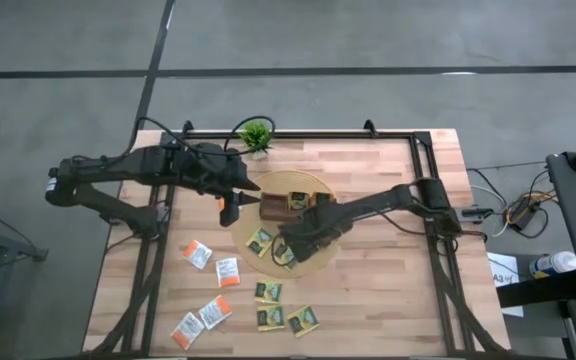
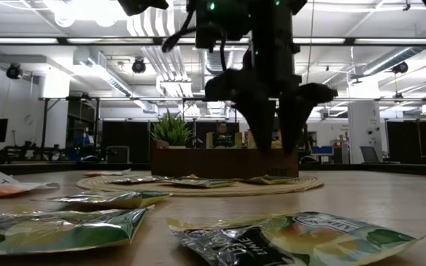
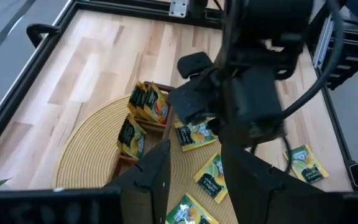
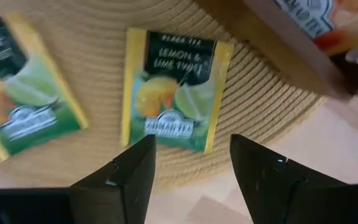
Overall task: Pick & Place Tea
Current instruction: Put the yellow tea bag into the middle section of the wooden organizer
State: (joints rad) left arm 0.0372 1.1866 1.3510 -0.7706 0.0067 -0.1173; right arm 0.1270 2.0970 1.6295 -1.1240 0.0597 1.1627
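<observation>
Tray [image 1: 273, 206] partly behind grippers

Between the parted fingers [image 4: 132, 180] of the right gripper [image 4: 191, 177] the gap is free, and a green-and-yellow sachet [image 4: 174, 90] lies flat on the woven mat [image 4: 260, 93] just ahead of the tips. The brown tray [image 4: 278, 43] stands as a wall beyond that sachet, blocking travel forward. A second green-and-yellow sachet [image 4: 23, 87] lies beside the first, off one finger. The left gripper [image 1: 230, 207] hangs near the tray's far end [image 1: 268, 208], crowding that side. Behind the right fingers, bare wood [image 1: 388, 290] gives open passage.
</observation>
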